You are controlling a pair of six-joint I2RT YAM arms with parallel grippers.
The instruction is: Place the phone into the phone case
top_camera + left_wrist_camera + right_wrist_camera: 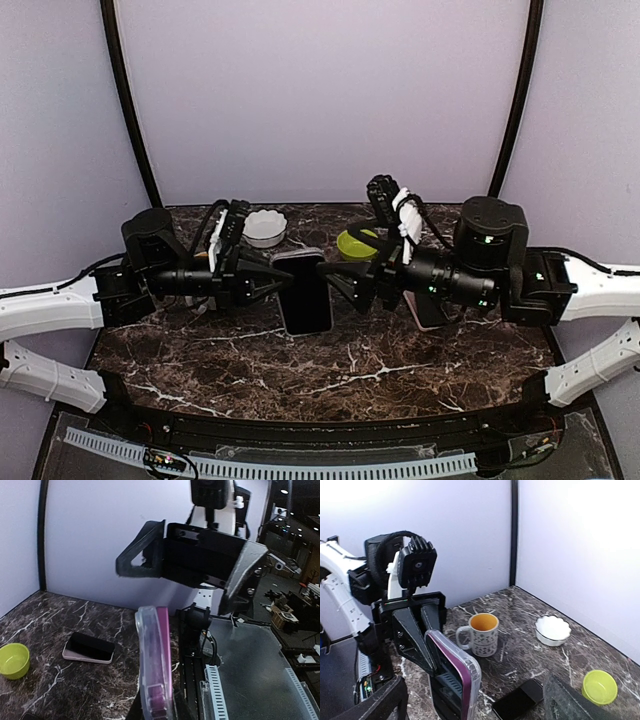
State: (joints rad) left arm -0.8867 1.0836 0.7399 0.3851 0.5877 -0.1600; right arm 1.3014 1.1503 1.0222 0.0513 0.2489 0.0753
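Observation:
My left gripper [268, 287] is shut on the left edge of a clear phone case [150, 660] and holds it on edge above the table. A purple-rimmed phone [164, 655] sits in that case with its dark screen [303, 292] up in the top view. How fully it is seated I cannot tell. In the left wrist view my left gripper [156, 707] clamps the case's lower end. My right gripper [336, 285] stands open just right of the case, and its fingers [375, 705] straddle the case [462, 675] without touching it.
A second dark phone [89, 647] with a pale pink rim lies flat on the marble table [330, 380] under my right arm. A patterned mug [480, 632], a white scalloped bowl [265, 228] and a small green bowl [355, 243] stand at the back.

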